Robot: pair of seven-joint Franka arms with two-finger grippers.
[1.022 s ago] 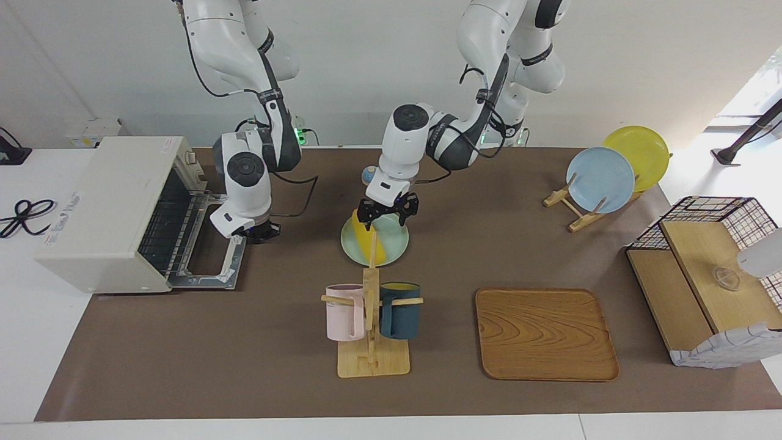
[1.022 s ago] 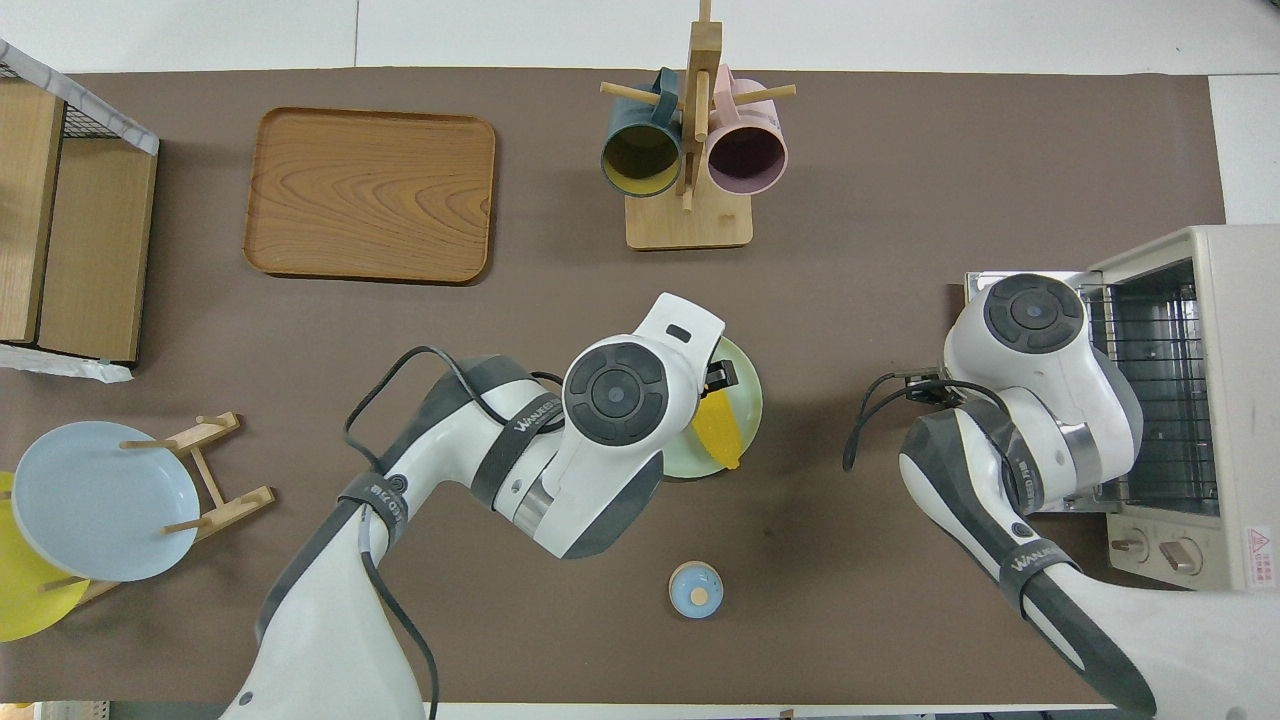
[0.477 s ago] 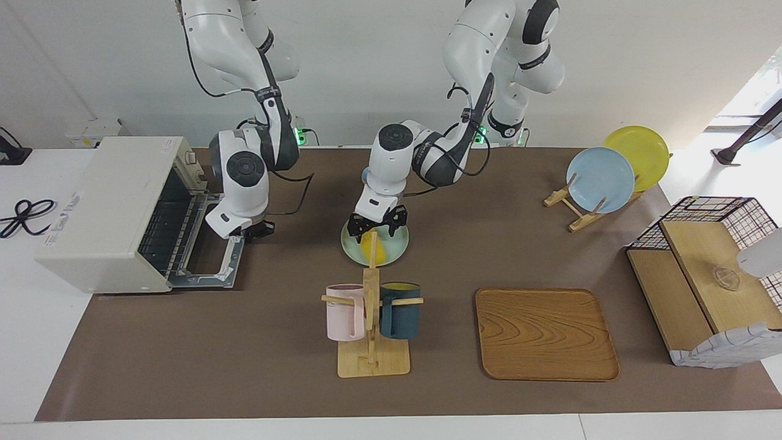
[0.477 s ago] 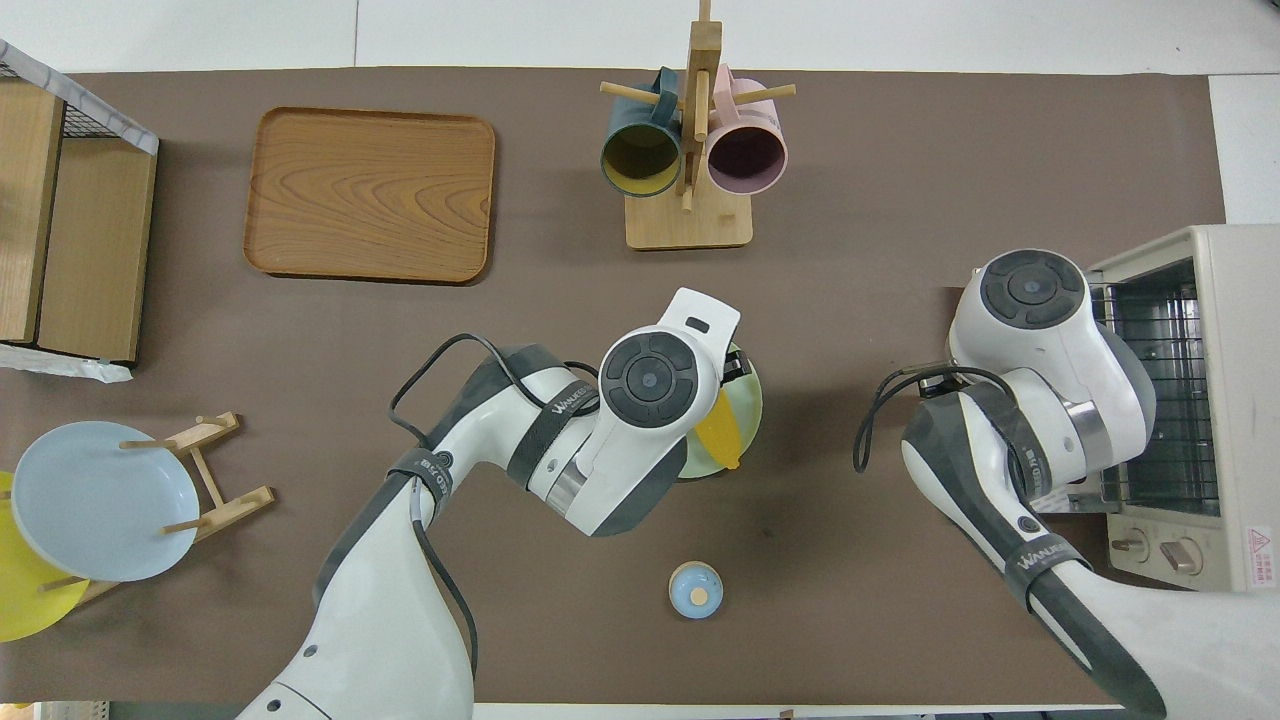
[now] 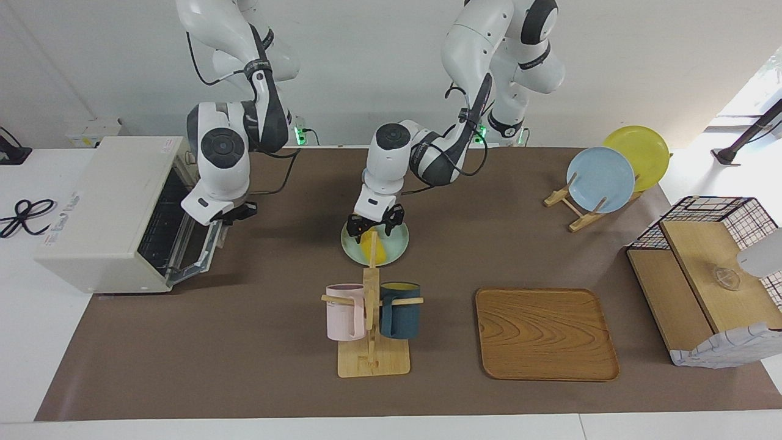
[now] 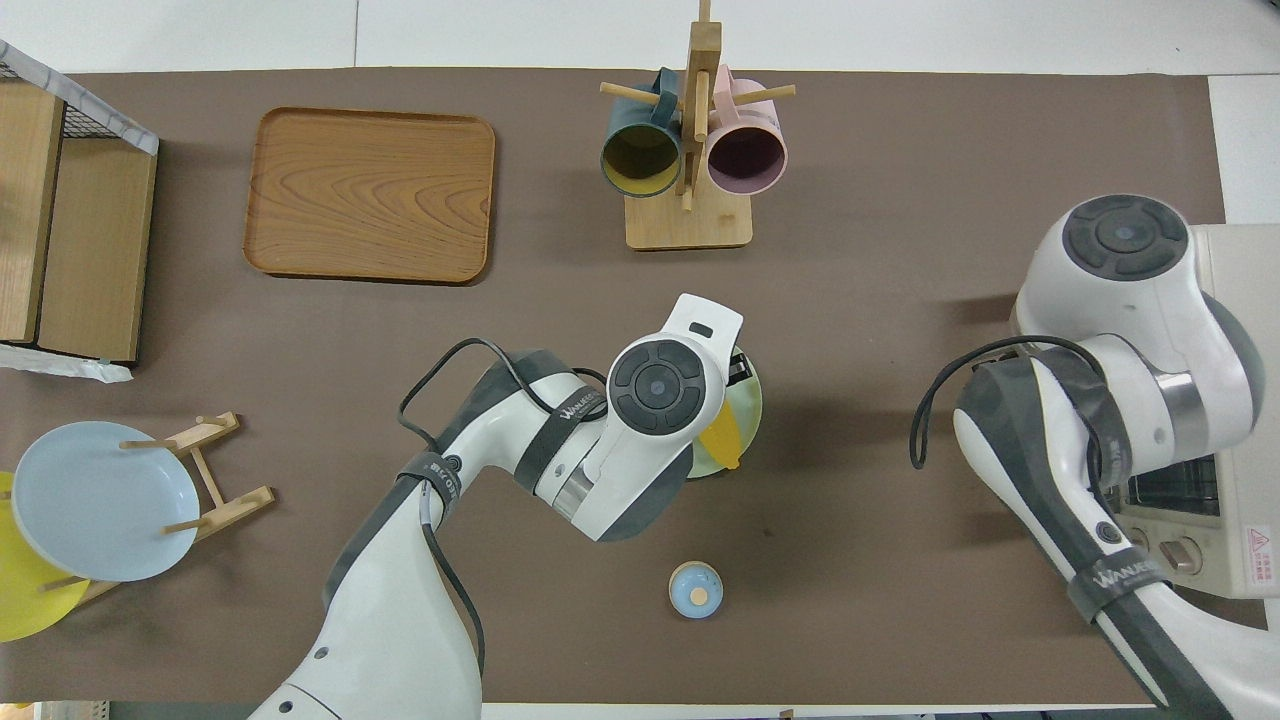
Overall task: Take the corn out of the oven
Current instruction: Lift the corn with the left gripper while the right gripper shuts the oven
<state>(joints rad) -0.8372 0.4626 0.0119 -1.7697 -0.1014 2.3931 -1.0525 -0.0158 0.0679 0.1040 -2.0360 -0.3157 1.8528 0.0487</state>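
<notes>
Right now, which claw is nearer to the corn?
Left. The left claw is at the corn on the pale green plate; the right claw is at the toaster oven's door.

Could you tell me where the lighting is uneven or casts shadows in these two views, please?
Facing view: daylight washes out the corner past the wire basket; the oven shadows the brown mat. Overhead view: even light, a soft shadow beside the wooden tray.
</notes>
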